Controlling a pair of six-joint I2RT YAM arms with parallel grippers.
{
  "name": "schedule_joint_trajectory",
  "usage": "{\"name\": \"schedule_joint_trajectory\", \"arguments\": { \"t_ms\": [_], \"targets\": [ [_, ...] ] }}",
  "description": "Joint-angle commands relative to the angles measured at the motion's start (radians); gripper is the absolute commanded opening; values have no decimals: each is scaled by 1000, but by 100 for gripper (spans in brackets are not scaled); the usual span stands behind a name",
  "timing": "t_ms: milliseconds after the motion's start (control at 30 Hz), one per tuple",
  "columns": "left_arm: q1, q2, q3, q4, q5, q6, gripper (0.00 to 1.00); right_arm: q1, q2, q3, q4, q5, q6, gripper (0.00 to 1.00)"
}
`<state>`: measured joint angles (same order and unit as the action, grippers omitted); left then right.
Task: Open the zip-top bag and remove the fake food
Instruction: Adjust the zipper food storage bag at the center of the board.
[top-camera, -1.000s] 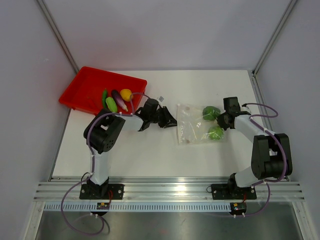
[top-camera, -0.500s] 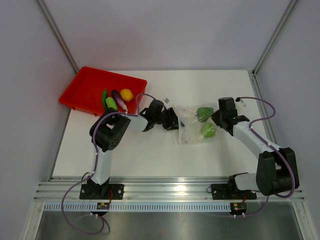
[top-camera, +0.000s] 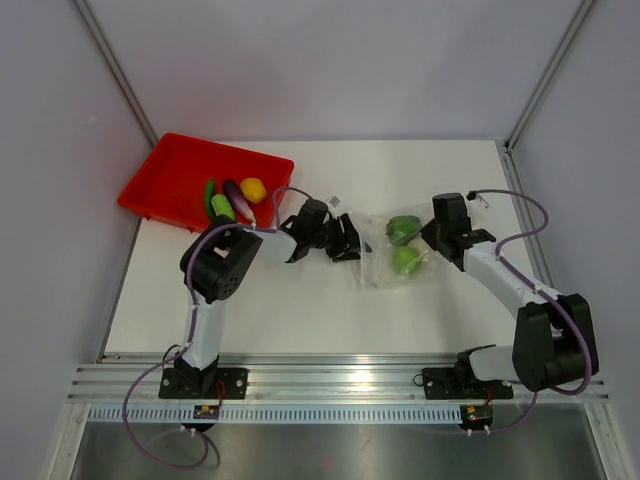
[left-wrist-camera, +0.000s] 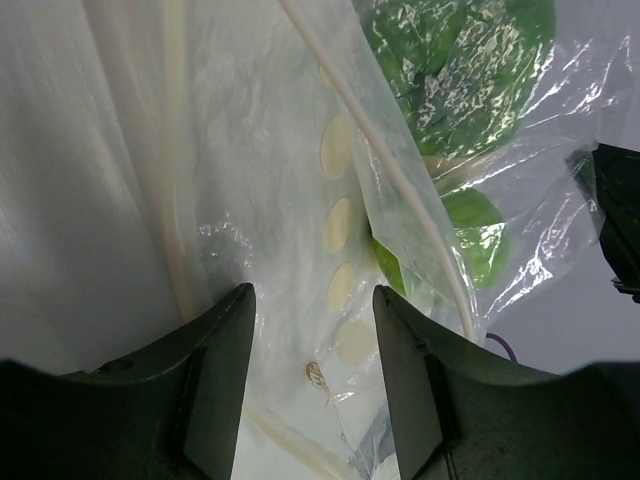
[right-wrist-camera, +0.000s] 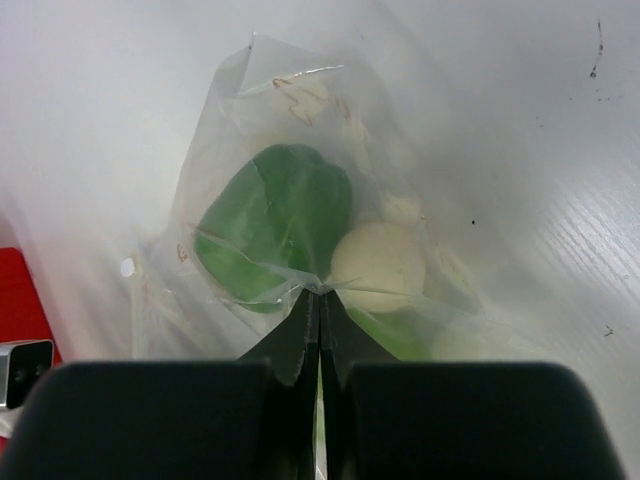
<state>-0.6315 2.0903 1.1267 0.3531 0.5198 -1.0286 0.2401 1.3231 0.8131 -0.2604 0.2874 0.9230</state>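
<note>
The clear zip-top bag (top-camera: 385, 250) lies mid-table, bunched, with two green toy pieces (top-camera: 404, 228) inside. My right gripper (top-camera: 428, 236) is shut on the bag's right edge; in the right wrist view its jaws (right-wrist-camera: 320, 295) pinch the plastic in front of a green piece (right-wrist-camera: 275, 215) and a pale round piece (right-wrist-camera: 378, 262). My left gripper (top-camera: 352, 240) is open at the bag's left end; in the left wrist view its open jaws (left-wrist-camera: 312, 330) straddle the bag's plastic (left-wrist-camera: 270, 200), with green pieces (left-wrist-camera: 460, 70) beyond. A green, a purple and a yellow toy (top-camera: 252, 188) lie in the red tray (top-camera: 170, 180).
The red tray sits at the back left, its near corner beside my left arm. The table's right edge and a metal frame post (top-camera: 525, 110) stand close behind my right arm.
My right gripper has pulled the bag's right edge leftward, bunching the bag narrower. My left gripper opened at the bag's left end and its open jaws now straddle the plastic.
</note>
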Motion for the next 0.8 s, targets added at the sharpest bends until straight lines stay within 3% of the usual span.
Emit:
{"name": "schedule_joint_trajectory", "arguments": {
  "t_ms": [0, 67, 133, 233, 267, 300, 400, 467, 600, 633, 700, 733, 767],
  "targets": [
    [-4, 14, 42, 11, 17, 15, 54, 4, 69, 70, -29, 15, -15, 7],
    [-4, 16, 47, -2, 17, 21, 54, 2, 99, 112, -55, -10, -50, 18],
    [-4, 13, 45, -3, 16, 22, 55, 4, 120, 121, -56, -34, -65, 22],
    [-4, 11, 45, -3, 17, 22, 55, 2, 99, 106, -40, -44, -69, 43],
    [-4, 11, 45, -5, 19, 22, 55, 2, 93, 100, -37, -44, -70, 58],
    [-4, 10, 45, -5, 20, 21, 55, 2, 79, 95, -34, -44, -69, 65],
    [-2, -7, 32, -6, 8, 16, 55, 4, 64, 84, -30, -27, -70, 68],
    [1, -45, -8, 18, -10, 7, 55, 2, 70, 87, -33, -19, -67, 66],
    [16, -128, -94, 81, -32, -16, 55, 2, 93, 103, -60, 5, -58, 50],
    [21, -140, -108, 95, -38, -19, 55, 2, 96, 106, -63, 12, -55, 39],
    [26, -174, -142, 103, -50, -27, 54, 2, 103, 107, -66, 21, -53, 31],
    [30, -179, -153, 112, -49, -31, 54, 2, 108, 110, -74, 24, -49, 17],
    [32, -185, -163, 118, -44, -40, 54, 1, 110, 113, -79, 27, -47, 12]
  ]
}}
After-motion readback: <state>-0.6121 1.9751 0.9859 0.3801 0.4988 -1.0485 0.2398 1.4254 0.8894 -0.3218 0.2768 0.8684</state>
